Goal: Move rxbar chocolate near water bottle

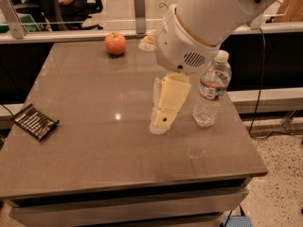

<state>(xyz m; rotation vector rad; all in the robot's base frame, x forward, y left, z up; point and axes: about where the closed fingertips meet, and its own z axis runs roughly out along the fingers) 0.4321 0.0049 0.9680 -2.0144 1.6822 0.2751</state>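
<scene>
Worktop (pixel 94 169): brown.
- Rxbar chocolate (pixel 35 122) flat at near-left edge, well apart from everything else.
- End effector (pixel 160 125) hangs tip-down over mid-worktop, just left of water bottle (pixel 212 91); cannot tell how far open; rxbar not in it.
- Bottle upright, right side.
- Apple (pixel 115 43) near far edge.

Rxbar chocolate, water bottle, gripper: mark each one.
rxbar chocolate (pixel 35 122), camera view, middle of the black wrapper, at the table's (pixel 94 160) left edge.
water bottle (pixel 212 90), camera view, on its label band.
gripper (pixel 160 126), camera view, at its tip, over the table beside the bottle.
</scene>
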